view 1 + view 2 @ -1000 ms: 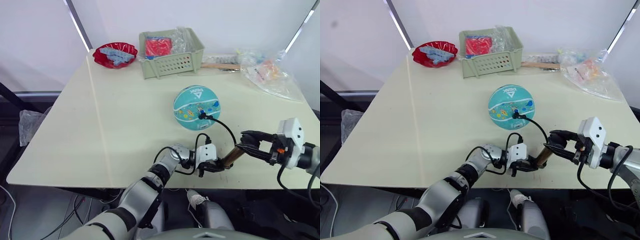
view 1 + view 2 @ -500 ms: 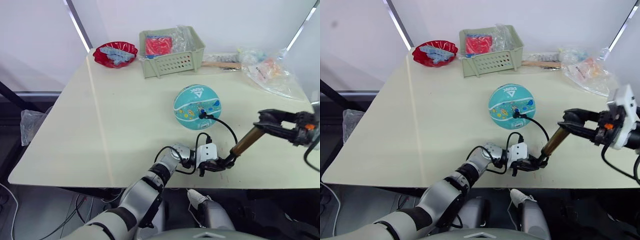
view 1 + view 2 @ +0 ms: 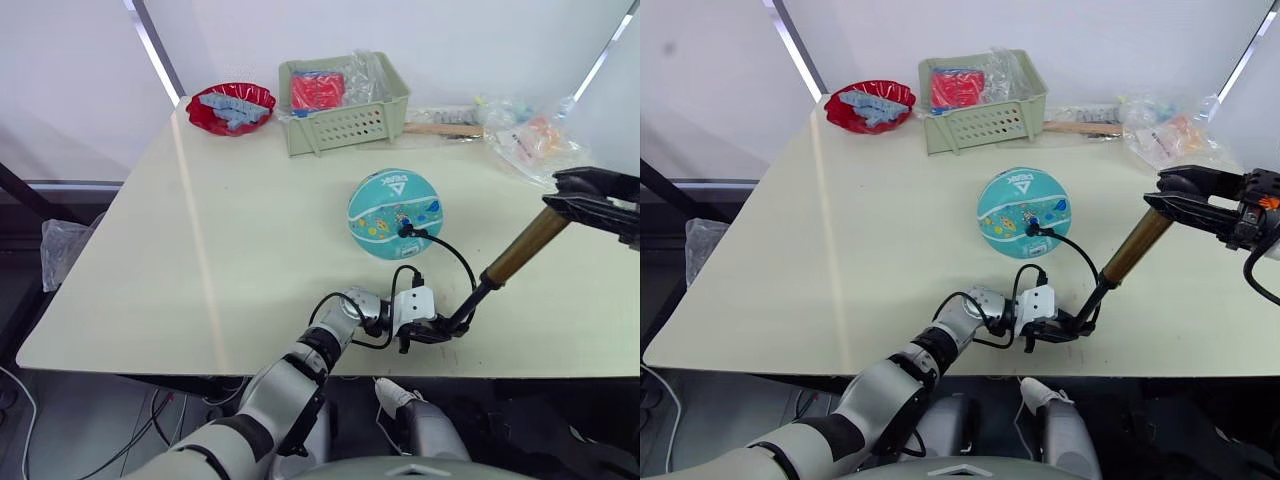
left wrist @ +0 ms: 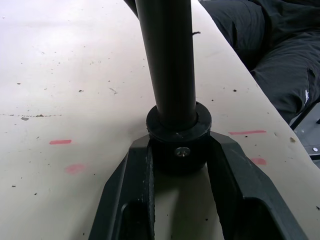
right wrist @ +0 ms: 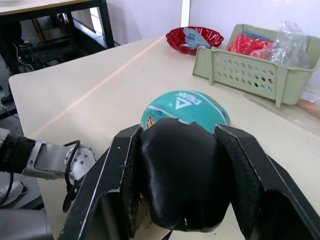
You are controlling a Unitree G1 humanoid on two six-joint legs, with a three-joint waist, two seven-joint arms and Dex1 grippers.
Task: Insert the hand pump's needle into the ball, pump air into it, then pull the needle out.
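Brass-gold hand pump (image 3: 520, 250) drawn out long

a plain test room or lab set up for robot trials, not a home. a bare cream desk (image 3: 250, 250) stands against blank white walls (image 3: 480, 30) with slanted dark window or panel bars (image 3: 155, 45) in the corners. props are gathered along its far edge: a pale green perforated basket (image 3: 345, 105) holding red packets and clear plastic, a red bowl (image 3: 230, 108) at the far left corner, and crinkled clear bags (image 3: 535, 145) at the far right corner. small red marks (image 4: 60, 142) dot the desk's scuffed top, and loose cables lie on the floor (image 3: 30, 400) beneath its left edge.
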